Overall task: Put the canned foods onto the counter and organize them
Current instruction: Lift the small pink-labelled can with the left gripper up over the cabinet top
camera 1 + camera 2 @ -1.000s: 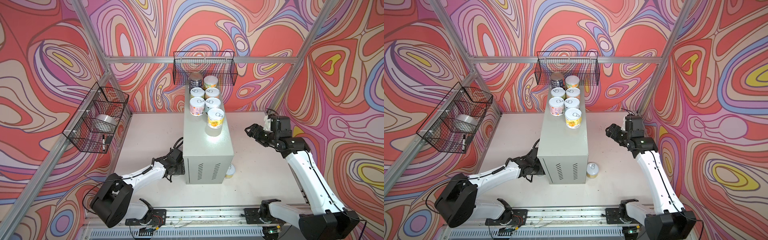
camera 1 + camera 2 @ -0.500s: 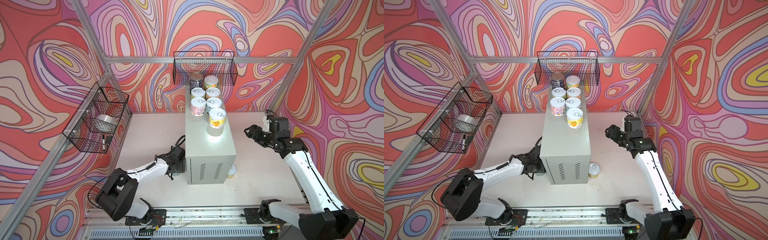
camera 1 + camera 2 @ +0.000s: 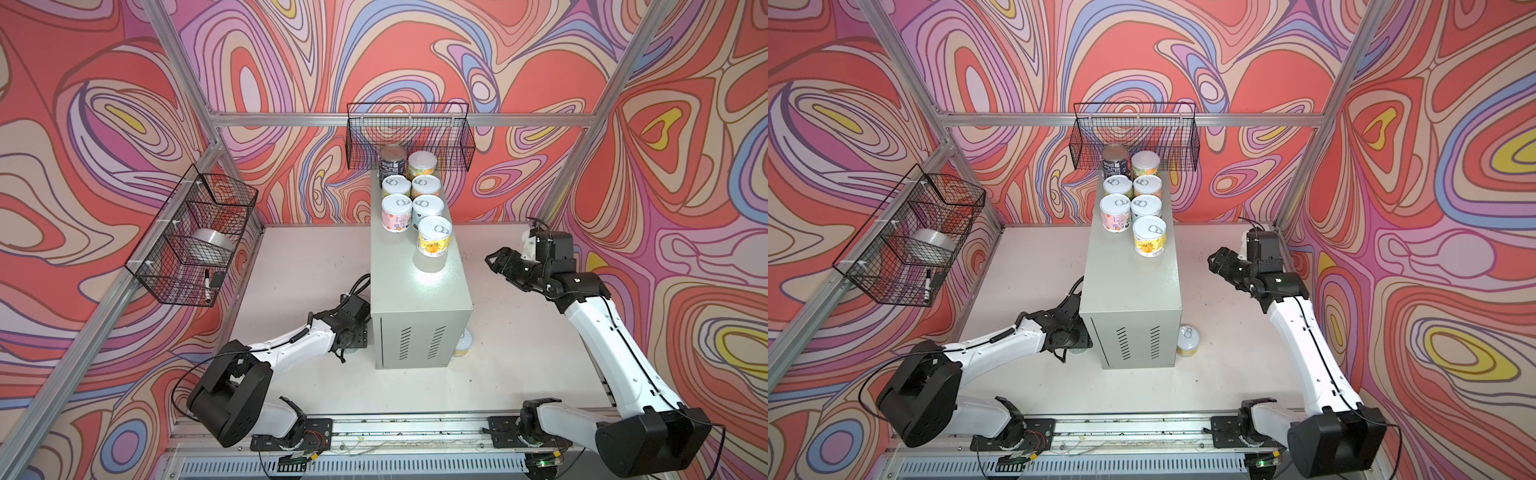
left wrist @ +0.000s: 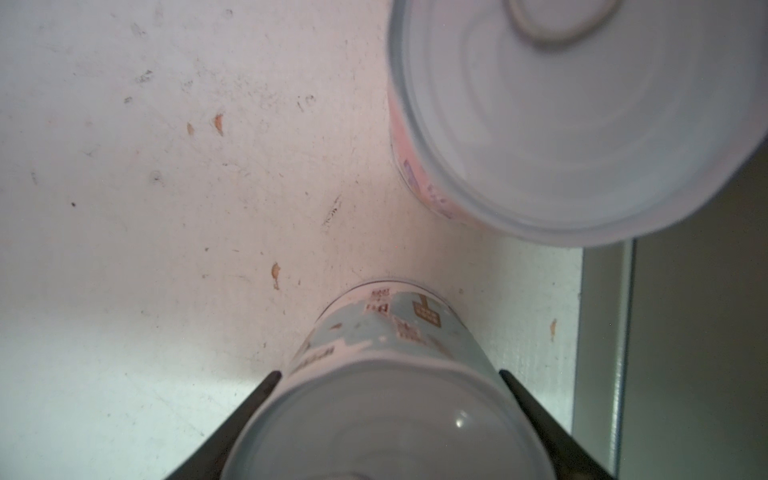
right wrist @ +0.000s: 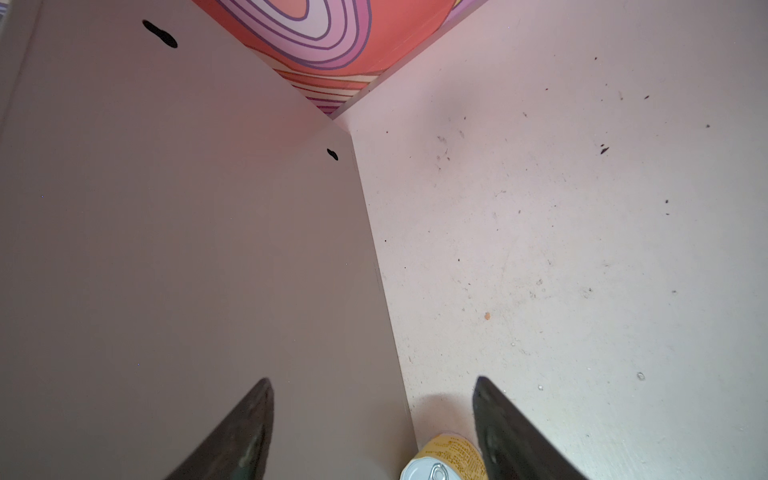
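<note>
Treating the tins (image 3: 428, 205) as stiff, probably weighty if full, with slick printed walls. Take one across the side wall about mid-height with the jaws square, not on the lid rim or pull tab. They're round, so an off-centre pinch could squirt one sideways.

Left: left pincer (image 4: 388, 373) is down at the low bench (image 4: 145, 187), straddling the blue tin (image 4: 386, 332) from above, one finger on each side of its wall. Fingers look to be at contact, but the lid hides the pads, so can't tell if it's truly clamped. The tin stands upright on the low bench. Pink tin (image 4: 582, 124) is near it, not touching. The tall bench (image 3: 419, 291) wall is just beside.

Middle: seven tins already sit on the tall bench's top, paired up at the back end. The front end is bare.

Right: stray tin (image 3: 1187, 338) stands upright on the low bench, just beside the tall bench's front right corner. Right pincer (image 5: 372, 381) hangs wide open and empty beside the tall bench's right wall, well apart from the stray tin.
</note>
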